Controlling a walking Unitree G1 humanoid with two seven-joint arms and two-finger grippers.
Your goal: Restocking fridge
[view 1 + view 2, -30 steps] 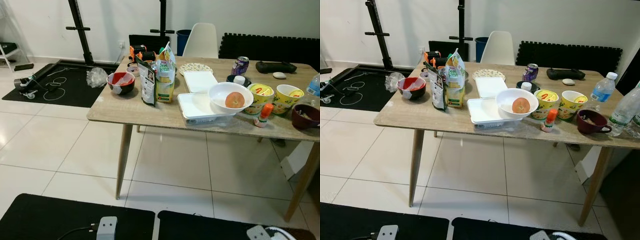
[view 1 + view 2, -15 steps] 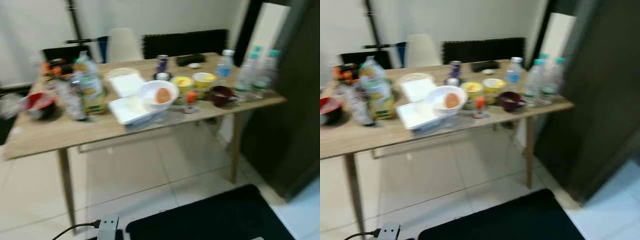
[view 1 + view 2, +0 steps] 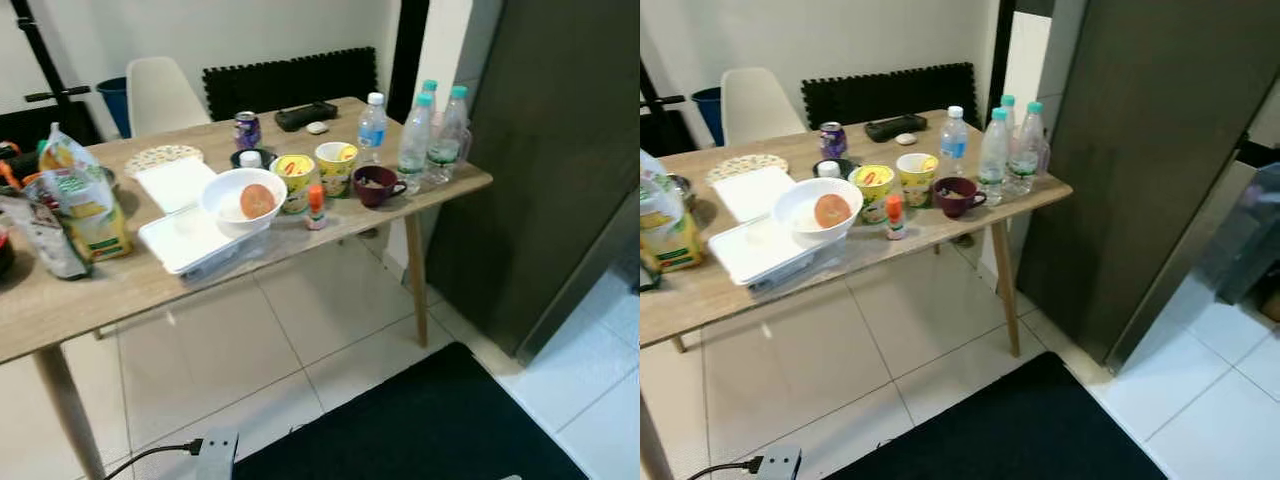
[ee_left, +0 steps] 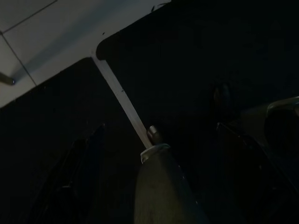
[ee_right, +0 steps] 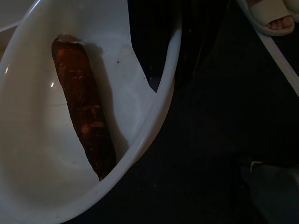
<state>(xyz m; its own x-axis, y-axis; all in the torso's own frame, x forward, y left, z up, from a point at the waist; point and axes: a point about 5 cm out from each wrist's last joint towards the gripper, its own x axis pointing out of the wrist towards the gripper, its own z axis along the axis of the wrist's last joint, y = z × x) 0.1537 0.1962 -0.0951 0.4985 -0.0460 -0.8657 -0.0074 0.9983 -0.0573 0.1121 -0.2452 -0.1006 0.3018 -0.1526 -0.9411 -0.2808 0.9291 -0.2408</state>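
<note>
Camera swung right: fridge (image 3: 1140,150) now beside table (image 3: 60,290); labels unreadable; tool states unclear

A white chair (image 3: 155,95) is seen behind the wooden table (image 3: 120,290); a black mat (image 3: 440,430) is laid before it.

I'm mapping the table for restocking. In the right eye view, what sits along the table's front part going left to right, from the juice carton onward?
Juice carton → white lidded container → white bowl with orange fruit → small orange-capped bottle → maroon mug → water bottles, then the dark fridge.
</note>
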